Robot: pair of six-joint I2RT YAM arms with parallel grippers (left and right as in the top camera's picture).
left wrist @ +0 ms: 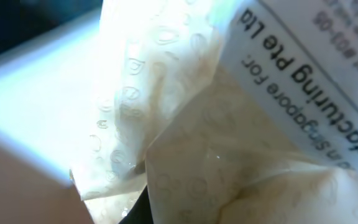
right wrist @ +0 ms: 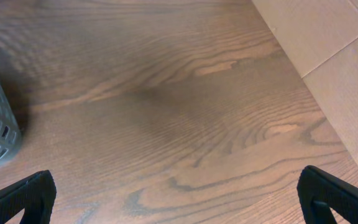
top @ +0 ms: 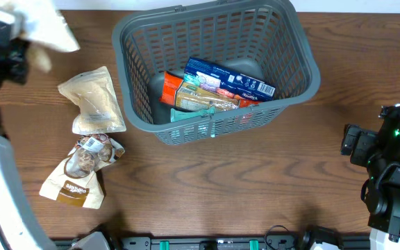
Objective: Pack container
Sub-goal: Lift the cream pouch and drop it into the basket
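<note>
Snack packs [top: 217,87] lie in the basket [top: 273,42]. Left of the basket on the table [top: 255,187]: rear pouch [top: 94,103] just beside it, front pouch [top: 80,173] before that, touching. Labelled pouch [top: 44,28] far left of the basket, behind both.

Wood-grain table [top: 255,187] carries container [top: 304,66] left of right gripper [right wrist: 179,199]; farther left, pale pouch [top: 92,101] and brown pouch [top: 82,170] lie end to end.

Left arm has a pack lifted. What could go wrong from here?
1. The white pack fills the left wrist view, so the grip can't be checked; it could slip in transit.
2. A low swing might clip the container rim, or drag the beige pack and cookie pack beside it.
</note>
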